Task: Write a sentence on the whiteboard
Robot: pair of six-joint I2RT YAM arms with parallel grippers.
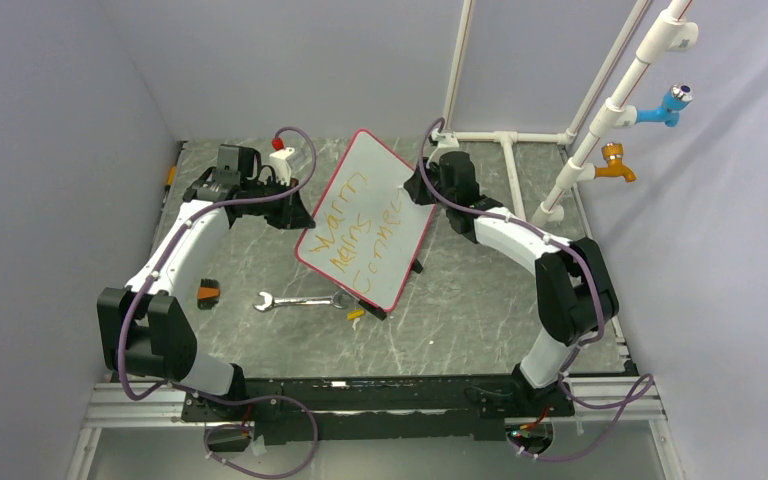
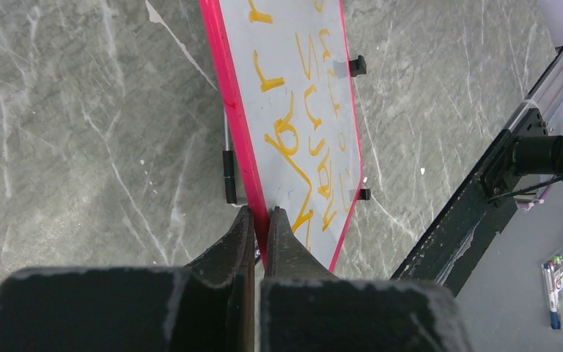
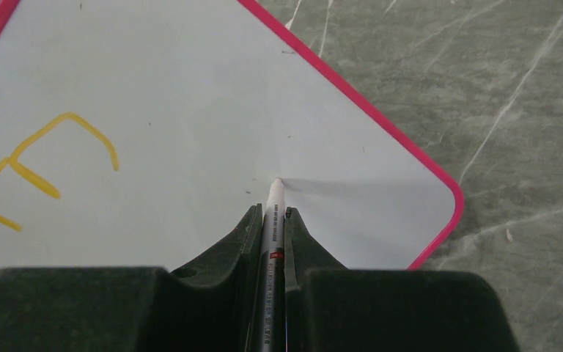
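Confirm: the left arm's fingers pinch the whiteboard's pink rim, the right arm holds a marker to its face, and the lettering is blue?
No: the lettering is orange-yellow, not blue, as the left wrist view shows. The rest stands: the left fingers pinch the rim of the whiteboard, and the right fingers hold the marker to its face.

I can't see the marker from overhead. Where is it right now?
In the right wrist view, the marker is clamped in the right gripper, tip on blank whiteboard right of the orange writing, near a rounded corner.
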